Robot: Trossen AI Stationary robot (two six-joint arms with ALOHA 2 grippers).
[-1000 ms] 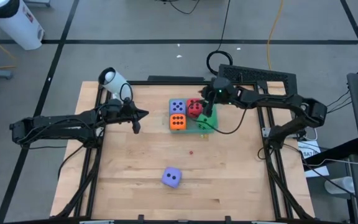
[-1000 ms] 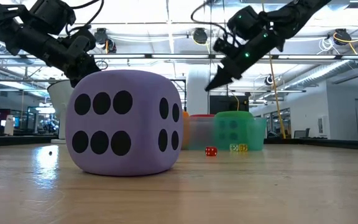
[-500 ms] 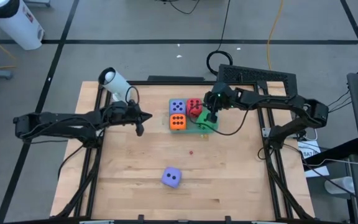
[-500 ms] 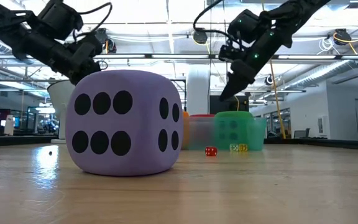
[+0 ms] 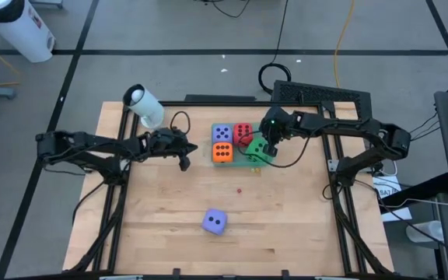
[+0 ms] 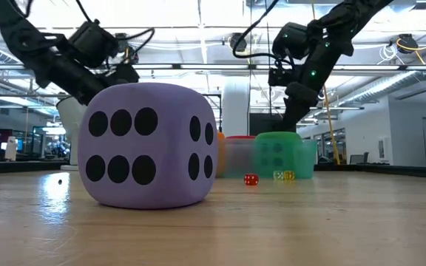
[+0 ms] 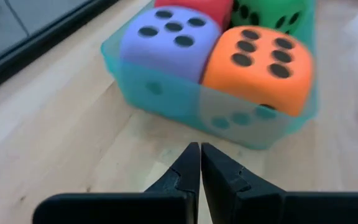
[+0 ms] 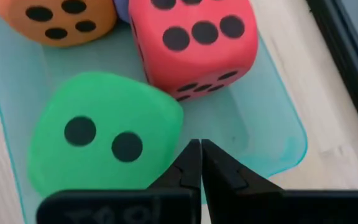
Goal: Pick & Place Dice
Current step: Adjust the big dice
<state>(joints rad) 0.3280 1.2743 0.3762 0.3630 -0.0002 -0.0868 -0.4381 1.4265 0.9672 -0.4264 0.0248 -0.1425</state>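
Note:
A translucent teal tray (image 5: 246, 162) near the table's far edge holds four dice: lavender (image 5: 222, 133), red (image 5: 243, 131), orange (image 5: 222, 152) and green (image 5: 255, 151). The green die (image 8: 98, 137) sits tilted beside the red die (image 8: 194, 40). A second lavender die (image 5: 215, 222) rests alone near the table's near edge and fills the low view (image 6: 150, 144). My right gripper (image 8: 201, 147) is shut, pointing down over the tray next to the green die. My left gripper (image 7: 200, 149) is shut and hovers over bare wood just left of the tray (image 7: 229, 121). My right gripper's shut fingertips (image 8: 191, 155) stand right by the green die's edge (image 8: 176, 121), coming from above over the tray floor. Whether they touch the die, I cannot tell.
A white cylinder (image 5: 143, 105) lies at the table's far left corner. A tiny red die (image 5: 239, 189) and other tiny dice (image 6: 283, 175) lie on the wood near the tray. A black slab (image 5: 321, 95) and a cable loop sit beyond the far edge. Bare wood surrounds the loose lavender die.
My left gripper has moved toward the table's right, closing on the tray's left side. My right gripper has tipped to a steeper slant and has come lower over the green die. The left stays shut and the right has closed; the dice keep their places.

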